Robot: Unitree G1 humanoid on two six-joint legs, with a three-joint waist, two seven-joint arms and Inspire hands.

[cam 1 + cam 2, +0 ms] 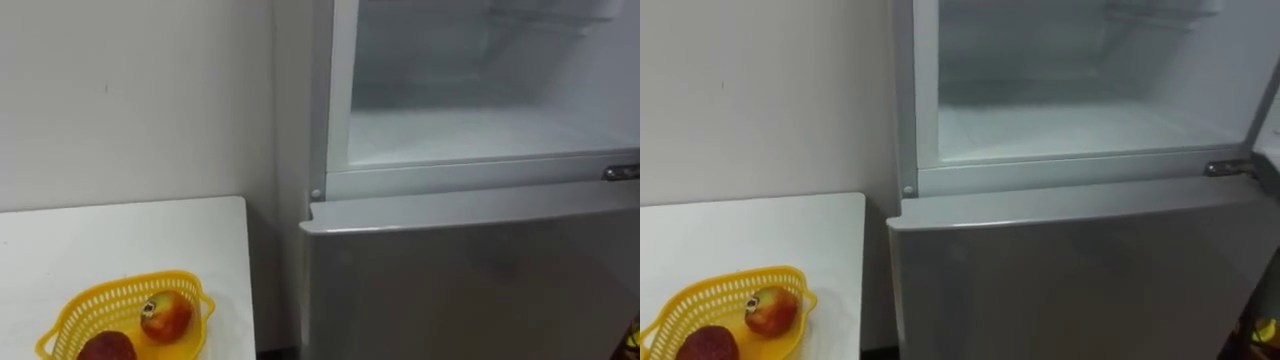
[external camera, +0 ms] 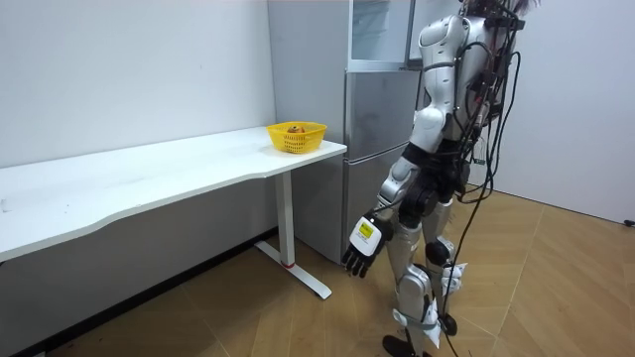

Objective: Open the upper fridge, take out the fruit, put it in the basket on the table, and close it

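Upper fridge compartment (image 1: 470,130) stands open straight ahead of the robot, above the closed grey lower door (image 1: 470,280). To its left, a yellow basket (image 1: 120,290) sits on the white table (image 1: 120,235), holding a red-yellow pomegranate (image 1: 167,316) and a darker red fruit (image 1: 107,347). The left hand (image 2: 359,250) hangs by the thigh, fingers loosely apart, holding nothing.

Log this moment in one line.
robot: standing at fridge | upper compartment: open | lower door: shut | left hand: hanging at side, relaxed | yellow basket: on white table, holding two fruits
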